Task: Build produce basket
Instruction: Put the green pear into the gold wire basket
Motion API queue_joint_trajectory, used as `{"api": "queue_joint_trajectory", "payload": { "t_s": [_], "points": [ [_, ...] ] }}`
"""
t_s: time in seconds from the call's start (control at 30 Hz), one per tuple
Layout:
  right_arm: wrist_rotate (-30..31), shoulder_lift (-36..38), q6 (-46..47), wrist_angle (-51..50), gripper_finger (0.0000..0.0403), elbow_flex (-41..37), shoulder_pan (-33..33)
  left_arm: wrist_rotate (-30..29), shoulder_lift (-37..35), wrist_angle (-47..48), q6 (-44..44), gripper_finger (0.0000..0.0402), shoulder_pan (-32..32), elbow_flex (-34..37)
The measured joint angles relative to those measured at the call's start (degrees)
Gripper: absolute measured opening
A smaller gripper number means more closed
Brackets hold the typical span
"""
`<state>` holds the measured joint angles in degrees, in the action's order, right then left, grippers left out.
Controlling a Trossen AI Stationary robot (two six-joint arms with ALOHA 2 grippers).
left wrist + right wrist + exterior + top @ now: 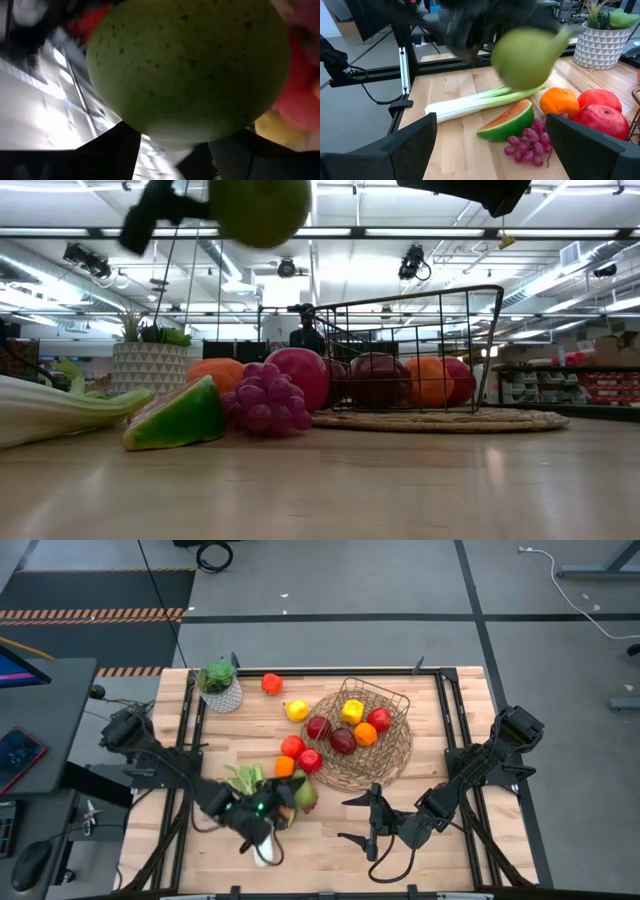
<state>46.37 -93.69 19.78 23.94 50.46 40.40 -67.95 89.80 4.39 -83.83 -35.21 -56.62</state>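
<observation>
The left gripper [283, 808], closed on the green pear [525, 57] and lifted, must next carry it to the wire basket [395, 700] beyond it; the right gripper [372, 820] waits open.

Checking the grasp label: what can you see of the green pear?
The green pear is matte green with fine dark speckles, smooth like plastic. It is held off the table in the left tool, dark fingers at its sides, hanging above the leek and the watermelon slice, touching neither.
</observation>
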Motion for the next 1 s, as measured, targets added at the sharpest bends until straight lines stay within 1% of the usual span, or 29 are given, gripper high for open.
{"api": "queue_joint_trajectory", "payload": {
  "t_s": [0.1, 0.27, 0.33, 0.43, 0.53, 0.6, 0.7, 0.77, 0.87, 1.0],
  "points": [
    [-0.04, 0.00, 0.16, 0.00, 0.0375, 0.00, 0.00, 4.08, -3.02, -4.47, 5.17, 0.0215, 3.54, 0.02],
    [-0.03, 0.00, 0.13, -0.01, 0.0375, 0.00, 0.02, 14.34, -8.78, -10.96, 17.48, 0.0215, 10.89, 0.02],
    [0.47, 0.27, -0.41, -0.17, 0.0375, 0.00, 0.19, 17.83, -10.68, -13.00, 25.34, 0.0215, 14.35, 0.02],
    [2.33, 2.05, -2.02, -0.94, 0.0375, 0.00, 1.07, 22.26, -12.79, -14.52, 40.63, 0.0215, 19.87, 0.02],
    [5.46, 5.66, -2.78, -5.27, 0.0375, 0.00, 2.71, 25.83, -13.17, -14.05, 55.65, 0.0215, 25.00, 0.00],
    [8.20, 8.45, -2.87, -8.26, 0.0375, 0.00, 3.94, 29.53, -13.02, -13.44, 62.56, 0.0215, 27.78, 0.02],
    [10.99, 12.50, -3.37, -11.87, 0.0375, 0.00, 5.12, 38.51, -12.87, -13.42, 69.73, 0.0215, 31.35, 0.02],
    [12.23, 14.76, -3.49, -13.93, 0.0375, 0.00, 5.42, 43.21, -12.87, -13.47, 75.07, 0.0215, 33.60, 0.02],
    [12.70, 17.63, -4.08, -16.39, 0.0375, 0.00, 5.41, 48.74, -12.87, -13.26, 81.42, 0.0215, 36.57, 0.02],
    [12.73, 21.31, -7.20, -16.61, 0.0375, 0.00, 4.95, 53.53, -12.41, -12.58, 88.00, 0.0215, 39.35, 0.01]
  ]
}}
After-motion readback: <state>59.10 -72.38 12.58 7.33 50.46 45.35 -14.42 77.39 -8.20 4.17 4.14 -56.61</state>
